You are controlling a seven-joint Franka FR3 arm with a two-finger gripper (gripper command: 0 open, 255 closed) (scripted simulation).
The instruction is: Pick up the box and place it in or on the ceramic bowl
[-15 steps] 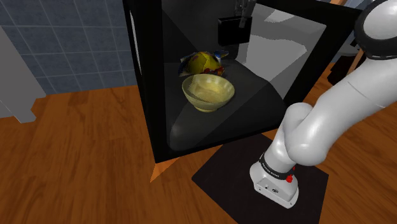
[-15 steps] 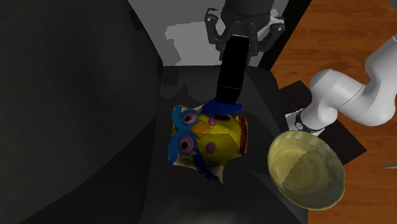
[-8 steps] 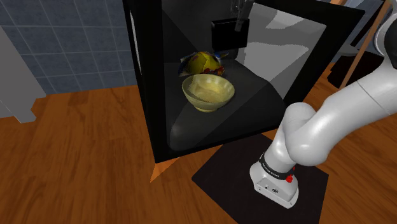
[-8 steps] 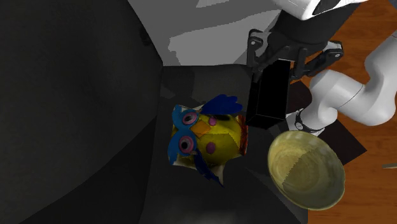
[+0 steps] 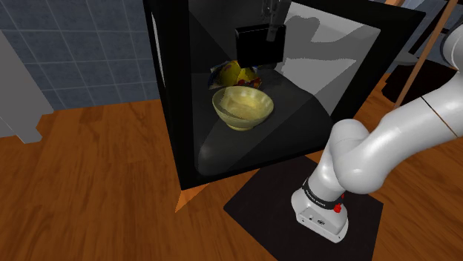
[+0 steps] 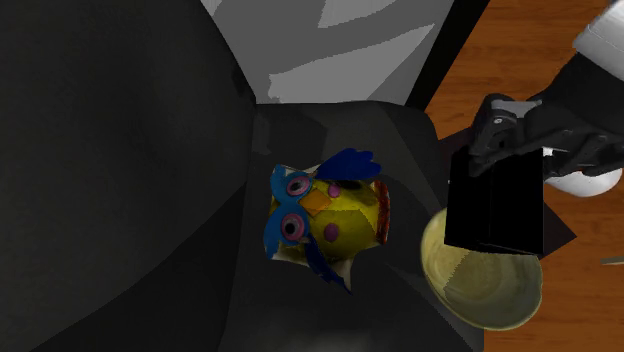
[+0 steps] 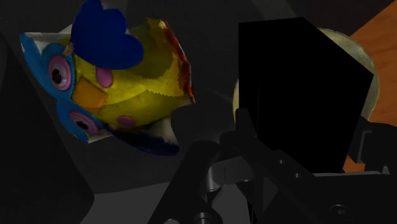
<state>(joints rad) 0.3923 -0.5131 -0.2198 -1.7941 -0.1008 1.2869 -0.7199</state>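
Shoulder view: arm (image 5: 386, 141) reaches up-left, fingers (image 5: 273, 31) pinching black box (image 5: 260, 46) above bowl (image 5: 237, 119).

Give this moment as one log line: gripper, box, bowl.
gripper: shut on box | box: lifted, apart from bowl | bowl: empty, beside toy | step: placing not yet done
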